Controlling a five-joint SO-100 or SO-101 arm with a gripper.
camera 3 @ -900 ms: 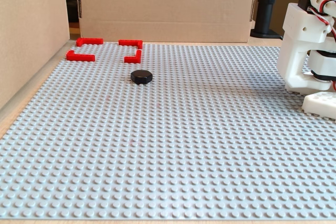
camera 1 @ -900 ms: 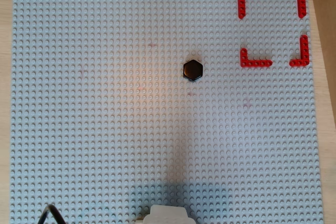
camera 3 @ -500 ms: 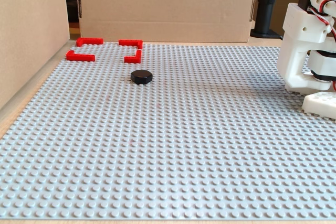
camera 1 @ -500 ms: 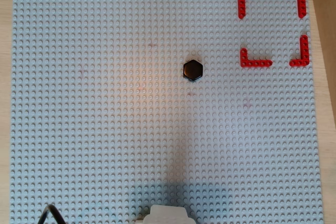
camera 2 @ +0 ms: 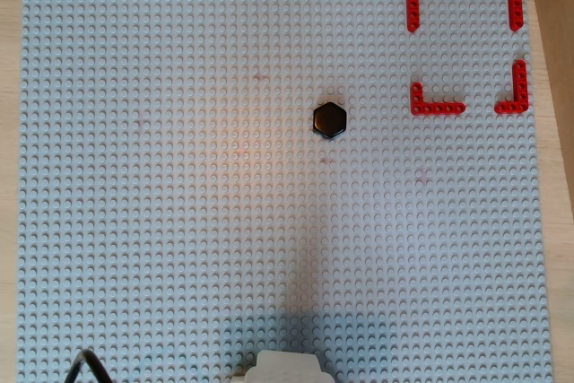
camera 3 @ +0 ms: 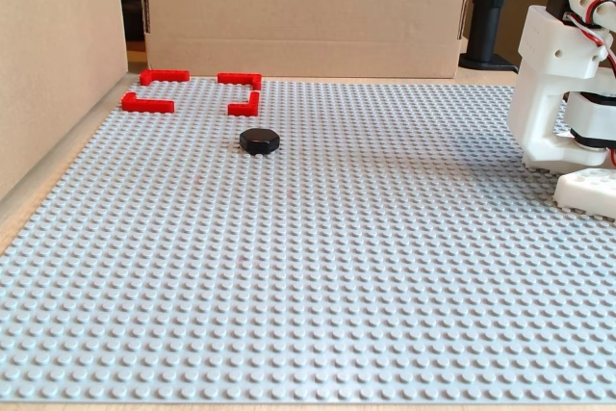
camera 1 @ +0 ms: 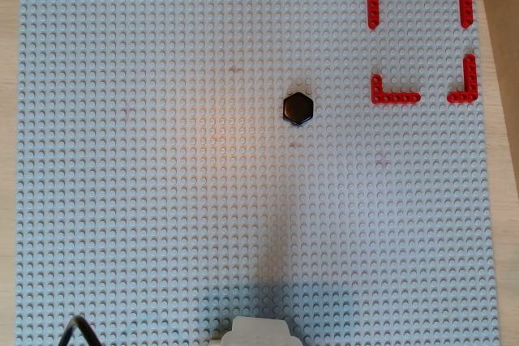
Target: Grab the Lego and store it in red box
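With the Lego [camera 1: 298, 108] lying free on the baseplate [camera 1: 162, 200], nearer its far edge and just outside the red box [camera 1: 422, 40] in the far right corner of both overhead views, descend vertically and centre the jaws across two opposite flats; the pincer is out of view, so its opening cannot be told.

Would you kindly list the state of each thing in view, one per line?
Lego: flat on the baseplate, outside the red box, untouched.
Red box: four corner pieces with gaps between them, nothing inside.
Baseplate: bare apart from the Lego and red box.
Arm: at the plate's edge in the fixed view, away from the Lego; gripper not in view.
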